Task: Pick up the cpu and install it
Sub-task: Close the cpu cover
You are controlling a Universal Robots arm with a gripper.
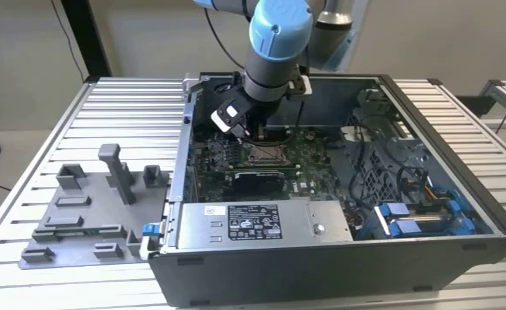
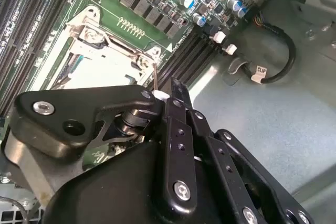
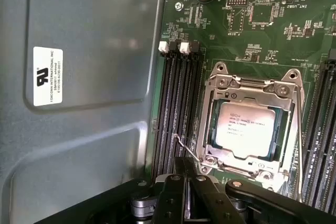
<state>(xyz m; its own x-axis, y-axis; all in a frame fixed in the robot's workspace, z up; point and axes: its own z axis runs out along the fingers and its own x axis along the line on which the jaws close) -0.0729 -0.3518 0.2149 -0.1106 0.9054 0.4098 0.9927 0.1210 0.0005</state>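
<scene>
In the first wrist view the cpu (image 3: 245, 129) is lying flat in its socket. The metal frame (image 3: 252, 88) is sitting down over its edges, so picking and seating are looking done; I cannot tell whether the frame is locked. The thin wire lever (image 3: 186, 148) is standing right at the tip of the gripper (image 3: 184, 167), whose jaws are looking pressed together, holding no chip. Memory slots (image 3: 176, 103) are crowding one side, and the case wall (image 3: 94, 77) beyond is leaving little room.
</scene>
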